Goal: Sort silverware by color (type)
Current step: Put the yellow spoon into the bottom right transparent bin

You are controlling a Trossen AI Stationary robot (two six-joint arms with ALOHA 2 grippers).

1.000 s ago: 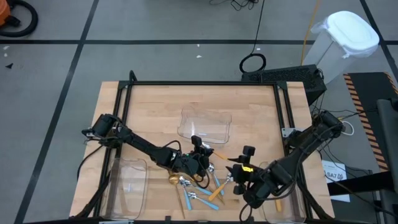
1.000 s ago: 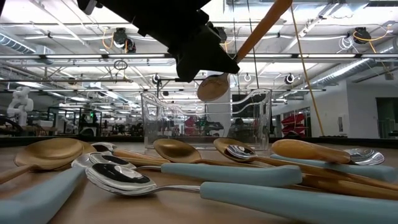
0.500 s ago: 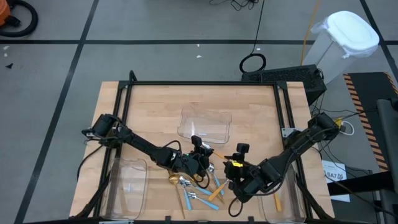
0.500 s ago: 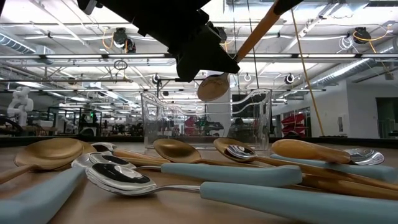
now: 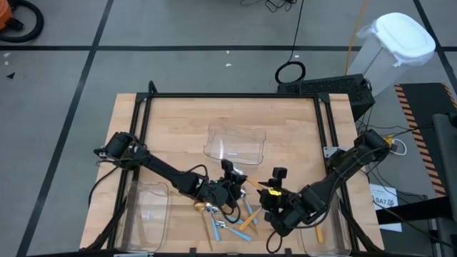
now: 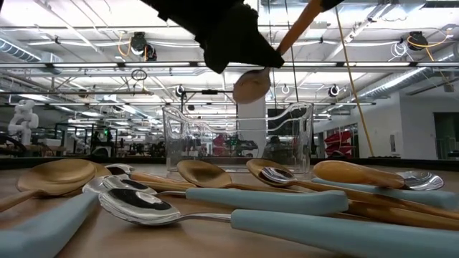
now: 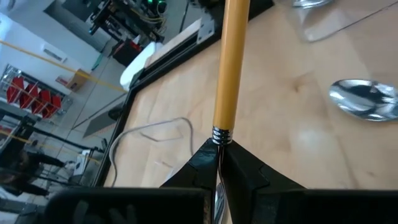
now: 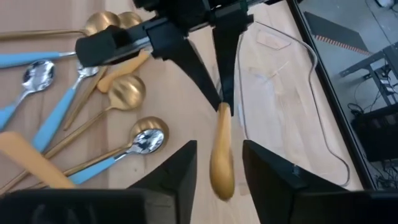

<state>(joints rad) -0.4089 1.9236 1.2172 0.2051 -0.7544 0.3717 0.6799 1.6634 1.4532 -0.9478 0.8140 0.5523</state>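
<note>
My left gripper (image 5: 230, 187) is shut on an orange-handled spoon (image 6: 251, 86), which is up in the air over the pile. Its handle (image 5: 250, 183) points toward the table's right. My right gripper (image 5: 267, 195) is open. Its fingers (image 8: 180, 171) stand on either side of the handle's free end (image 8: 221, 165) with a gap showing on both sides. The other spoons (image 5: 228, 218) lie in a loose heap on the table: light-blue-handled ones (image 8: 56, 118), all-gold ones (image 8: 124, 90) and orange-handled ones (image 5: 246, 220). My left gripper pinches the spoon's silver neck (image 7: 219, 138) between its two fingers, just where the orange handle begins. The handle runs on straight beyond the fingertips. The spoon is lifted clear and tilted, bowl (image 6: 251, 86) low and handle (image 6: 301, 25) rising.
Three clear plastic trays stand around the pile: one at the far middle (image 5: 235, 143), one at the near left (image 5: 146, 210), and one at the near right (image 5: 325, 232) with an orange-handled spoon (image 5: 319, 232) in it. A black frame (image 5: 235, 96) borders the table.
My right gripper has moved toward the table's left, up to the free end of the held spoon's handle. My left gripper has raised the spoon a little and shifted slightly toward the right.
</note>
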